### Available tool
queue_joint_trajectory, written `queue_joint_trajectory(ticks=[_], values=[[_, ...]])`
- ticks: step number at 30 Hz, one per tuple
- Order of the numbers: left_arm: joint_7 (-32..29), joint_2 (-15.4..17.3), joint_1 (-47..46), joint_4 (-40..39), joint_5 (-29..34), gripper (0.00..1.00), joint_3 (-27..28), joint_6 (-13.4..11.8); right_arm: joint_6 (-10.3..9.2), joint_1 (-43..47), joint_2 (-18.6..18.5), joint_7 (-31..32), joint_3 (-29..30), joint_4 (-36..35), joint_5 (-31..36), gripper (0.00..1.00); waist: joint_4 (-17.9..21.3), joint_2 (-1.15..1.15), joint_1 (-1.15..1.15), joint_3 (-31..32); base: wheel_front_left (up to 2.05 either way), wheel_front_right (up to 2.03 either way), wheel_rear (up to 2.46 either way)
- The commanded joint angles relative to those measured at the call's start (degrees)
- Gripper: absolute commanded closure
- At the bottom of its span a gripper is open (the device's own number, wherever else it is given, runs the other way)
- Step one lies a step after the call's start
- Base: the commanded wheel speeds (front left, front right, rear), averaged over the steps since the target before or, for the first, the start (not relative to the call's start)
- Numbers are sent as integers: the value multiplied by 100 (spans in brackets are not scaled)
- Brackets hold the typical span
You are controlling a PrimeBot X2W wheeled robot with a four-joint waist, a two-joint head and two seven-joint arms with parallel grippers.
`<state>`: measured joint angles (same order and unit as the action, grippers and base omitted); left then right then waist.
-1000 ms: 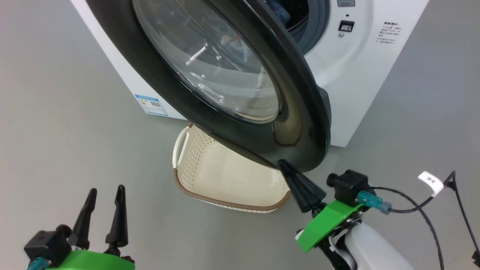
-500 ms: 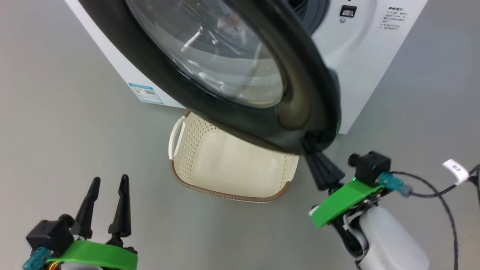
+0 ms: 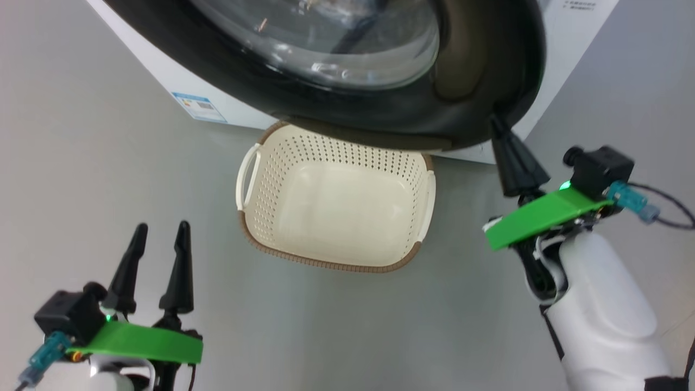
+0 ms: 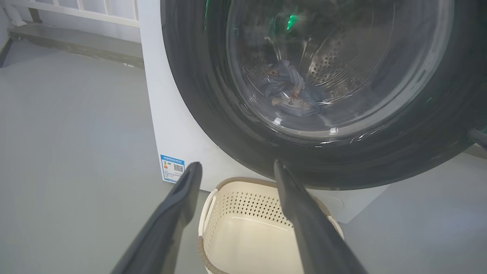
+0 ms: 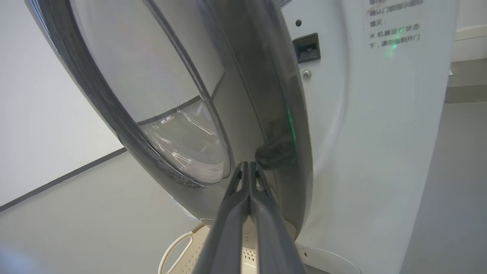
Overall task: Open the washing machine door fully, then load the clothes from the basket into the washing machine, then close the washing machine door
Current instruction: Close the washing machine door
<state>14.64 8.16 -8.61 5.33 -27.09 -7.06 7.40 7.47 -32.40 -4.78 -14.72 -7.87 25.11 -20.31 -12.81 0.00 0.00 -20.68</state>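
Observation:
The washing machine door point(image 3: 478, 81), a glossy black ring around clear glass, stands slightly ajar in front of the white washing machine point(image 3: 567, 49). My right gripper point(image 3: 497, 122) is shut, with nothing in it, and its tips touch the door's lower right edge; the right wrist view shows these tips point(image 5: 249, 164) against the door's rim point(image 5: 266, 95). Through the glass, the blue clothes point(image 4: 289, 91) lie in the steel drum. The cream basket point(image 3: 336, 212) sits empty on the floor under the door. At lower left my left gripper point(image 3: 162, 227) is open and empty, short of the basket.
Grey floor surrounds the machine. A blue label sticker point(image 3: 198, 107) marks the machine's lower left corner. The door's latch slot point(image 5: 306, 47) shows on the white front. A cable point(image 3: 668, 209) trails from my right wrist.
The door has swung toward the machine front with my shut right gripper pressed on its edge. More of the basket has come out from under the door. The head view has shifted.

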Motion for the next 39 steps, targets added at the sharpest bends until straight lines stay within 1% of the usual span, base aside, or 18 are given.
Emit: queue_joint_trajectory(ticks=[1,15,21,27,31,36,38,39], values=[[36,172,-225,-185,-80,0,164,9,2,-242,107,-28,33,-86,78,100,-36,0,0,-149,0,0,0],[36,109,-536,-260,-115,0,135,9,2,-1223,-24,-28,633,106,197,100,-223,0,0,-571,0,0,0],[36,98,-574,-235,-124,0,142,9,2,-1375,-48,-28,734,75,220,100,-267,0,0,-619,0,0,0],[36,115,-636,-217,-141,0,102,9,2,-1505,-28,-28,1022,57,265,100,-312,0,0,-659,0,0,0],[36,133,-667,-201,-146,0,91,9,2,-1568,9,-28,1020,76,277,100,-303,0,0,-668,0,0,0],[36,164,-624,-121,-118,0,111,9,2,-1391,52,-28,736,100,277,100,-227,0,0,-525,0,0,0],[36,181,-592,-72,-105,0,120,9,2,-1244,58,-28,620,104,267,84,-187,0,0,-439,0,0,0],[36,190,-577,-44,-98,0,130,9,2,-1157,61,-28,562,100,259,69,-165,0,0,-394,0,0,0]])
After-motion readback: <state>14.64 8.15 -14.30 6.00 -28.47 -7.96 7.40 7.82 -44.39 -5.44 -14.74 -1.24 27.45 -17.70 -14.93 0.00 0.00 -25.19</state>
